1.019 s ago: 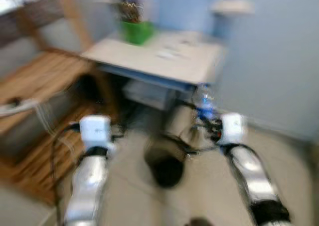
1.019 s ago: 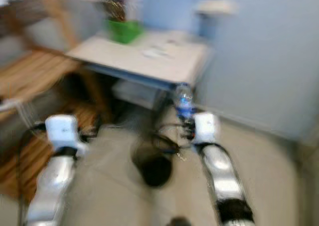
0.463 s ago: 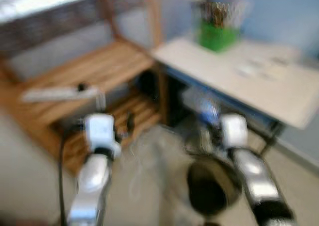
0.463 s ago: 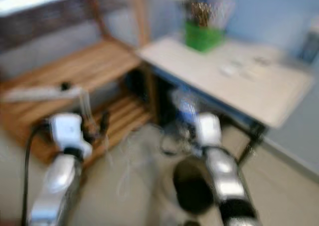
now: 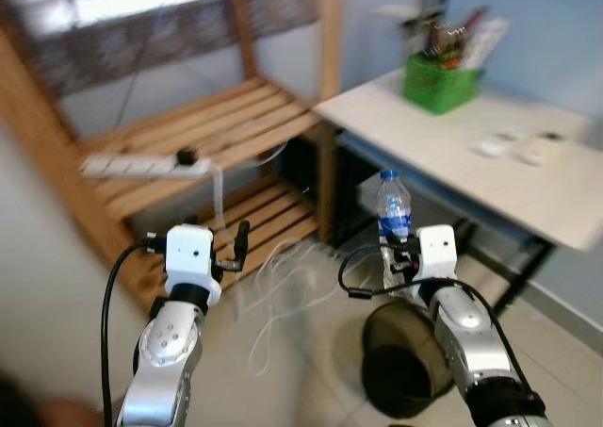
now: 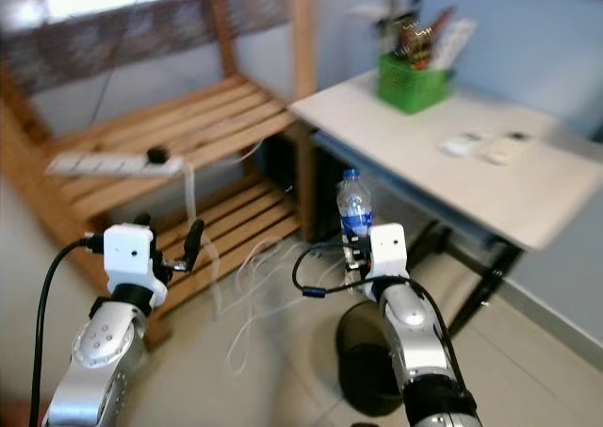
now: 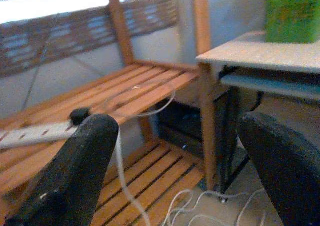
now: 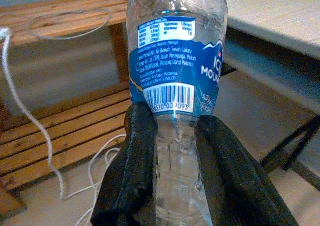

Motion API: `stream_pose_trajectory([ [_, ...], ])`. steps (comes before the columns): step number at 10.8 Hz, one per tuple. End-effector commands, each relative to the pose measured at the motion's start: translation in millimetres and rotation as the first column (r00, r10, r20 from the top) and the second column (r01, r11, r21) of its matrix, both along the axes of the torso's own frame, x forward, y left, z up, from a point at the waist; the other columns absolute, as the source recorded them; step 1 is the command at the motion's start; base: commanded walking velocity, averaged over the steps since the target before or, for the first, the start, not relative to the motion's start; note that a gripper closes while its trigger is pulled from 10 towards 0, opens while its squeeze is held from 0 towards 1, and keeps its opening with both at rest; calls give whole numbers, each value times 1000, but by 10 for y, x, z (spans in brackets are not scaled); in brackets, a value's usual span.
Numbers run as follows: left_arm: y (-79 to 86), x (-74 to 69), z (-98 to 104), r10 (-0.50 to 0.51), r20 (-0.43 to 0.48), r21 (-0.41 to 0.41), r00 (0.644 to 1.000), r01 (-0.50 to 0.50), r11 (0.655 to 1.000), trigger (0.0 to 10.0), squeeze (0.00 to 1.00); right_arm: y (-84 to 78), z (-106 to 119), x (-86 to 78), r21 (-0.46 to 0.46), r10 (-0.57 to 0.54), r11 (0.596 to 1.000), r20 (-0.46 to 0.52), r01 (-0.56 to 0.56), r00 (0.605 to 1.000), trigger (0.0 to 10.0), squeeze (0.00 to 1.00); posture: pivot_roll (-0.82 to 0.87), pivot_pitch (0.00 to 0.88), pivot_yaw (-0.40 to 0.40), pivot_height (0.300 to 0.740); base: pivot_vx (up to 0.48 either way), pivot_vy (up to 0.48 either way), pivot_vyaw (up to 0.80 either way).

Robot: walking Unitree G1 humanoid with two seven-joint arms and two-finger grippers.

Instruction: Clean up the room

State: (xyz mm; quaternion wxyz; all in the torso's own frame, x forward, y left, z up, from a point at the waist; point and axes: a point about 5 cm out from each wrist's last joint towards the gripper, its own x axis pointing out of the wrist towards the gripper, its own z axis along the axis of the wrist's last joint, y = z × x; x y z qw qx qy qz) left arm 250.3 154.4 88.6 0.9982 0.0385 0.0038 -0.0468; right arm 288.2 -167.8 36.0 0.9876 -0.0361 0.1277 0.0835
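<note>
- Right wrist view: our right tool (image 8: 175,151) is clamped on a clear water bottle (image 8: 177,76), its two fingers (image 8: 137,156) pressing the sides just below the blue label, bottle upright.
- In the left eye view we hold that bottle at about 3 o'clock of centre, above a dark round bin (image 5: 400,361) on the floor and in front of the white tabletop (image 5: 471,177).
- At 1 o'clock a green basket (image 5: 438,80) sits on the tabletop's far end.
- Our left tool (image 7: 175,171) has its fingers wide apart, gripping nothing, raised at 8 o'clock and facing the wooden shelf (image 5: 198,135).
- A white power strip (image 5: 141,166) lies on that shelf; white cables (image 5: 283,286) trail on the floor below.
</note>
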Motion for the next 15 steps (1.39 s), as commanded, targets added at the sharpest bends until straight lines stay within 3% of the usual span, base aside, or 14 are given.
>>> stream_pose_trajectory([
  [1,-48,27,50,-22,15,16,1000,22,1000,10000,0,2,116,69,-18,8,1000,60,-7,998,10000,0,-79,0,121,740,304,-368,0],
  [4,-139,36,31,-57,4,15,998,57,998,10000,0,-10,113,53,-21,7,1000,62,-6,998,10000,0,-89,0,123,740,290,-379,0],
  [9,-156,41,58,-49,8,-18,999,49,999,10000,0,-8,68,34,-33,28,999,36,-26,999,10000,0,-89,0,116,740,0,0,0],
  [11,-145,18,83,-54,11,-20,998,55,998,10000,0,-98,-158,-136,-117,109,986,-80,-118,991,10000,0,-75,0,119,740,0,0,0],
  [13,-128,-1,81,-57,4,-13,998,57,998,10000,0,-225,-323,-259,-138,94,984,-154,-116,984,10000,0,-68,0,126,740,0,0,0],
  [15,-113,32,56,-49,-20,15,999,49,999,10000,0,-178,-437,-241,-169,69,980,-199,-104,978,10000,0,-48,0,135,740,0,0,0],
])
